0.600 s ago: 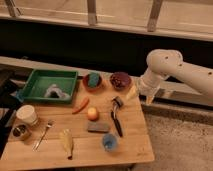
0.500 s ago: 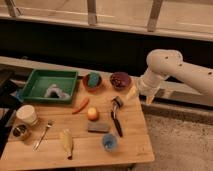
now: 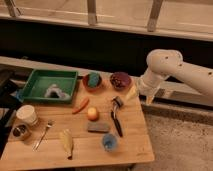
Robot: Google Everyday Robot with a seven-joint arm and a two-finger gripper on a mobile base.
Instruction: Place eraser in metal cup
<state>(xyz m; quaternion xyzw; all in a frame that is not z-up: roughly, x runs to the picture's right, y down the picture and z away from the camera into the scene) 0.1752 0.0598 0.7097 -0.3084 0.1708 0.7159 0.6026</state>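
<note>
Barely started: gripper (image 3: 140,95) hovers off the table (image 3: 134,137) at its right edge, jaws part open, eraser (image 3: 98,127) lies flat on the tabletop below-left of it, well apart, metal cup (image 3: 21,132) far further left, so pick and drop both remain.

No visible change vs earlier pics: gripper (image 3: 141,95) holds same spot at table (image 3: 134,142) right edge, eraser (image 3: 98,127) & metal cup (image 3: 21,132) unmoved, lower-left of it.
</note>
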